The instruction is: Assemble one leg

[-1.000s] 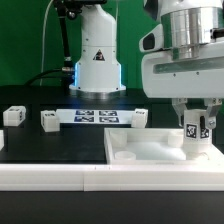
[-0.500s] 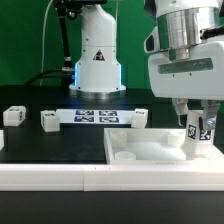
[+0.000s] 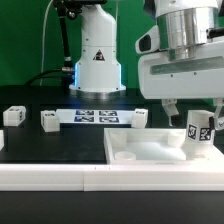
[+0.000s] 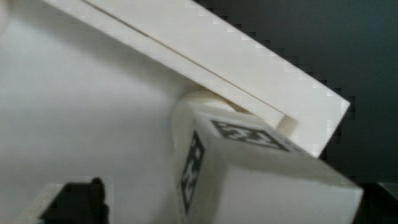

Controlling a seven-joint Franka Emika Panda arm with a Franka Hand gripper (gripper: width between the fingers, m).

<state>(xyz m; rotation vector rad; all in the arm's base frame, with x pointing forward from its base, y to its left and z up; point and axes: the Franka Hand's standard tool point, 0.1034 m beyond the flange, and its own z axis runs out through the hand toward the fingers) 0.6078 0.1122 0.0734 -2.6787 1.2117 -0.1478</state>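
Your gripper hangs over the white panel at the exterior view's right, jaws spread apart and not clamped on anything. The exterior view only gives you one dark finger clearly, off to the exterior view's left of the leg; the other side runs toward the frame edge. The wrist view fills that in: a dark fingertip sits on one side of the leg with a strip of bare panel between them. There's also a dark sliver on the opposite side, very close to the leg, and I can't tell if it touches. The leg itself stands on the panel, leaning a bit, tag facing the exterior camera. Both views show you tags on two of its faces, and the wrist view shows that it's tucked right up against the panel's raised rim. The exterior view has the wider scene: on the black table behind the panel lie a left block, a middle block and a right block. The marker board lies between the last two, with your own arm's base behind.
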